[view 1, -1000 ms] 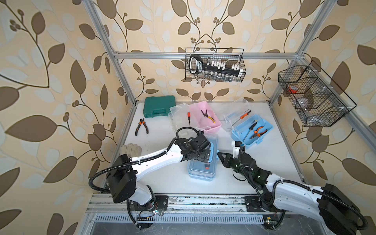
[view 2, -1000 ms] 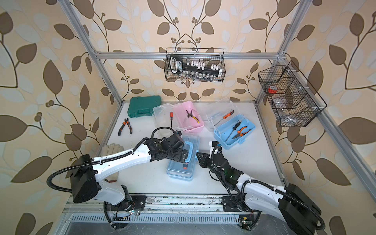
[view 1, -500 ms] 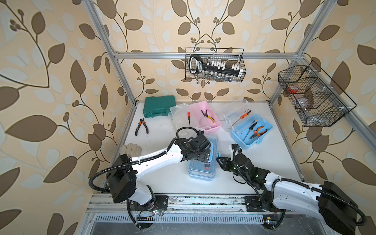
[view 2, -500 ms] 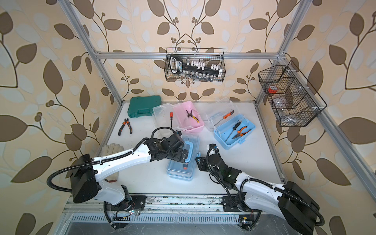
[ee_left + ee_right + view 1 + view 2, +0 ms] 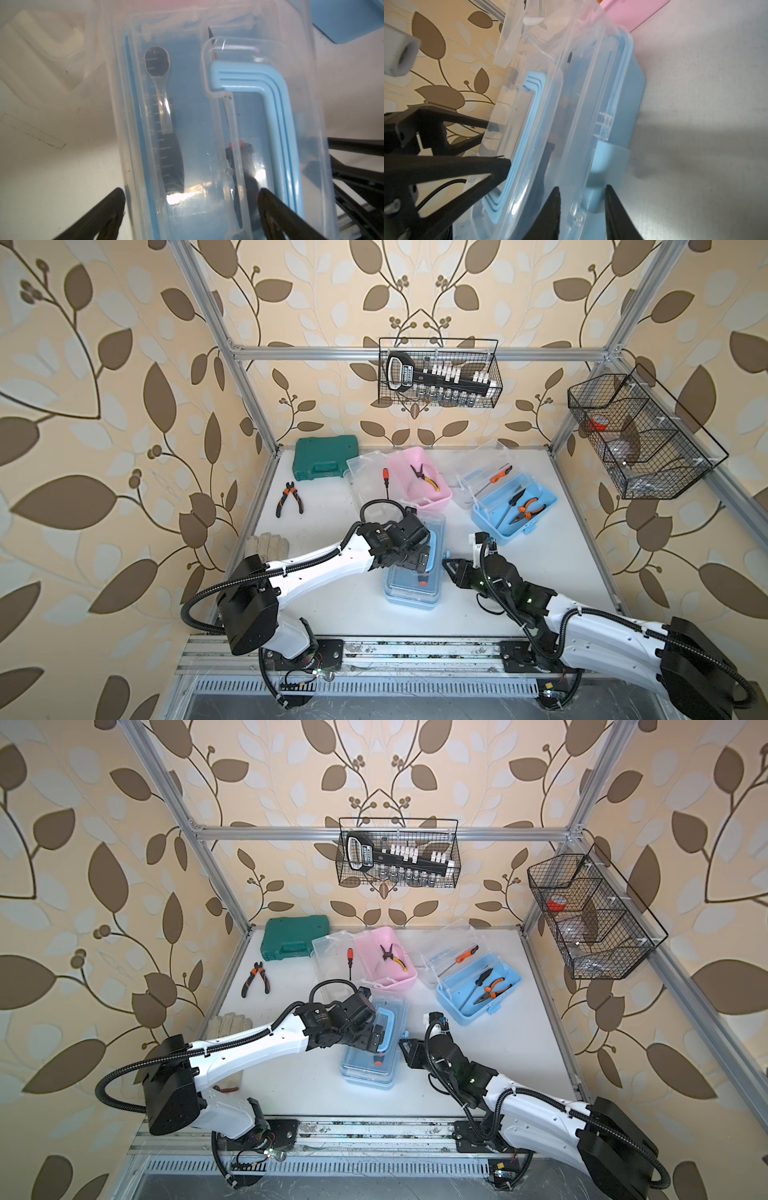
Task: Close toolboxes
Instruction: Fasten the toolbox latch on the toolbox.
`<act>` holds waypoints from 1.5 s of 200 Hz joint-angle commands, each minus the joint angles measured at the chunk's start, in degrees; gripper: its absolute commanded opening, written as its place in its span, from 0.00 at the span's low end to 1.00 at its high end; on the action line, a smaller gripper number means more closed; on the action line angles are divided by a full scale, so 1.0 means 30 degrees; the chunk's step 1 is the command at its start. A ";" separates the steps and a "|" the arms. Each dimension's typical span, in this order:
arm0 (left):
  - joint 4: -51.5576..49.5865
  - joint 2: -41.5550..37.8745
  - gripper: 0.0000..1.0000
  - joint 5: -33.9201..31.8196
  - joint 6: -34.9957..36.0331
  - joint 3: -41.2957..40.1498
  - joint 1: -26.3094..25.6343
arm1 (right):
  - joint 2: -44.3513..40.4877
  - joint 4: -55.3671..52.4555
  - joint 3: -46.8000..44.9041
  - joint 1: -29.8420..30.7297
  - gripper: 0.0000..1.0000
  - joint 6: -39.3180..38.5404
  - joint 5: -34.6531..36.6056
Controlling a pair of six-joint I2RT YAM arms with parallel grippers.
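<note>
Both top views look steeply down from high above the front edge of the table (image 5: 353, 614), far enough off to share nearly the whole scene. The left wrist camera looks from very close onto the top of the near blue toolbox (image 5: 187, 104). The right wrist camera views that same toolbox from close beside it, low over the table.

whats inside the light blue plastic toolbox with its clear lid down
Through its clear lid: a black-handled ratchet wrench and a dark red-trimmed tool, partly covered by the left gripper.
</note>
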 commanded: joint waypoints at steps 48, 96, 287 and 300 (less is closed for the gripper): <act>-0.1029 0.0159 0.99 -0.0174 0.0634 -0.0419 0.0071 | 0.0564 0.0840 0.0772 0.0156 0.23 -0.0428 -0.0672; -0.0852 0.0393 0.99 0.0029 0.0684 -0.0375 0.0071 | 0.0558 0.0408 0.1269 0.0165 0.20 -0.0698 -0.0699; -0.0593 0.0445 0.99 0.0189 0.0449 -0.0844 0.0071 | 0.2128 0.0928 0.0138 -0.0384 0.37 0.1114 -0.1836; -0.0560 0.0609 0.99 0.0300 0.0433 -0.0815 0.0071 | 0.2272 0.1681 -0.0161 -0.0617 0.36 0.1346 -0.2433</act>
